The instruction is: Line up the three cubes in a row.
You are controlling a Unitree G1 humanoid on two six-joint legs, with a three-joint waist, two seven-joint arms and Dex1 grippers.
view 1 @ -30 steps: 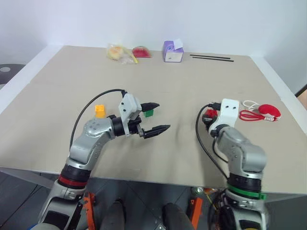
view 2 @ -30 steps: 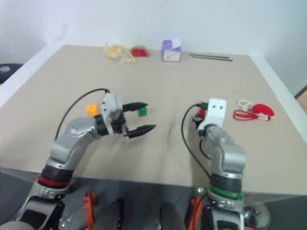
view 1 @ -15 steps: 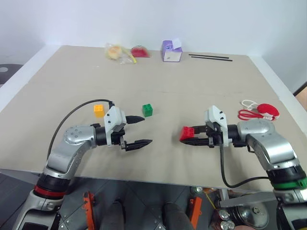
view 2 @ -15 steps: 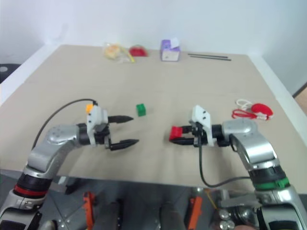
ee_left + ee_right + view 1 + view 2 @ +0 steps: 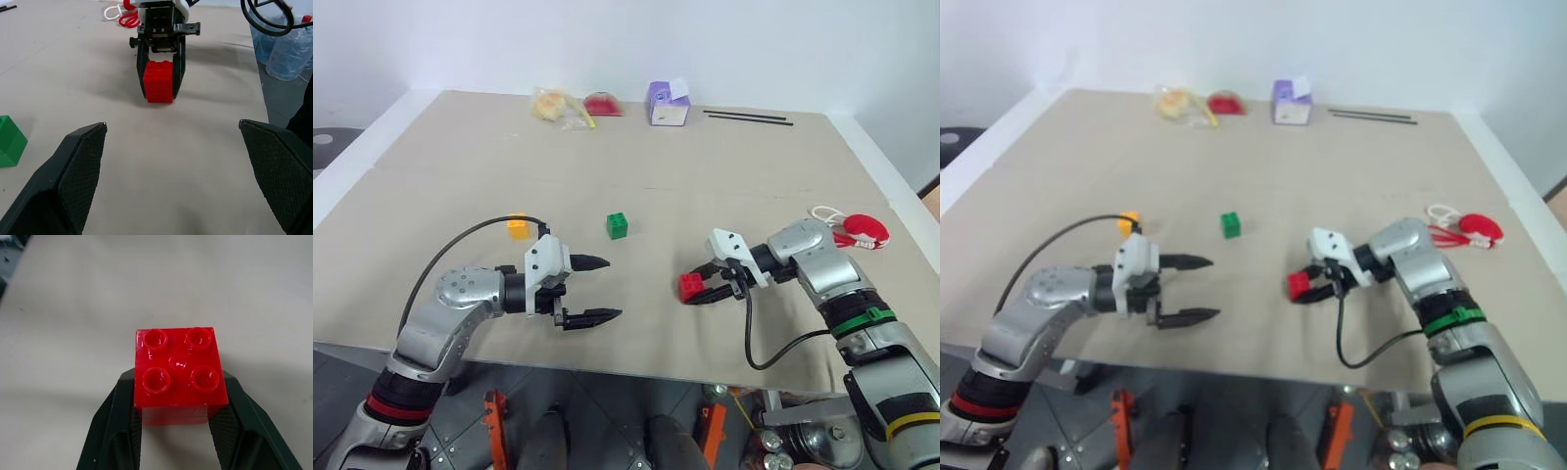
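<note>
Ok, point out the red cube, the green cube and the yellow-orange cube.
red cube (image 5: 178,367): right wrist view, middle of its studded top.
green cube (image 5: 617,225): left eye view, centre of the block.
yellow-orange cube (image 5: 517,227): left eye view, its front face.

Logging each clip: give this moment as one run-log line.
right gripper: shut on red cube, at table | left gripper: open, empty | green cube, yellow-orange cube: apart, unaligned

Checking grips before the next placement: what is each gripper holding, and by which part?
The right gripper clamps the red cube by two opposite side faces, studs up. The left gripper is open, holding nothing.
</note>
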